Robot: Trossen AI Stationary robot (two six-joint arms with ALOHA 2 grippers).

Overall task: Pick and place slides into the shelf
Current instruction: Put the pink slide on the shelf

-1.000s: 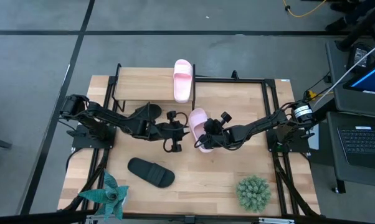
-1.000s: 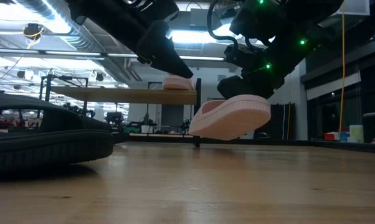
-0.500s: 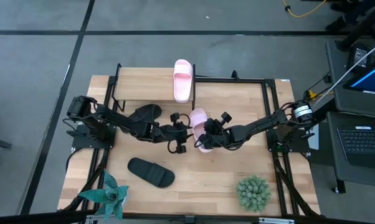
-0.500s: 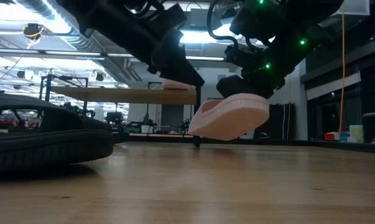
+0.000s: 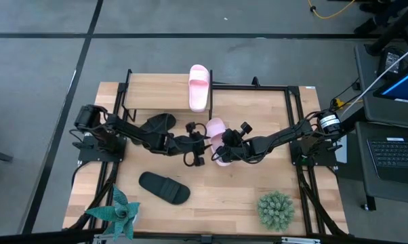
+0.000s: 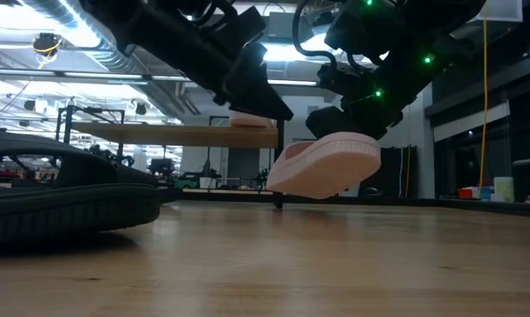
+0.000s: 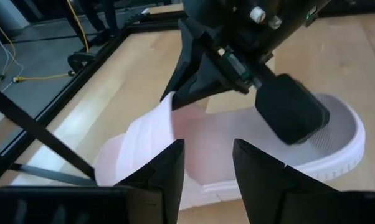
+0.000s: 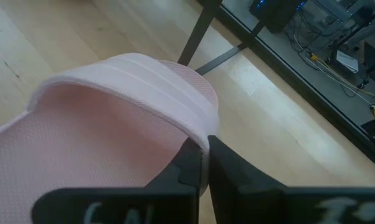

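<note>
Across the big wooden tabletop point(image 5: 245, 196), the right gripper point(image 5: 224, 150) holds a pale pink slide point(image 5: 216, 135) clear of the wood near the middle, its jaws pinching the edge of the wide strap, while the left gripper point(image 5: 198, 150) sits just left of it with jaws spread, apparently ready to take it. For a clean handover, the left fingers point(image 7: 169, 171) should probably close on the strap or sole before the right lets go. On the shelf point(image 5: 156, 95) along the far edge only the other pink slide point(image 5: 199, 87) rests at its right end; one black slide point(image 5: 164, 187) lies near-left, the other black slide point(image 5: 156, 123) beneath the left arm.
</note>
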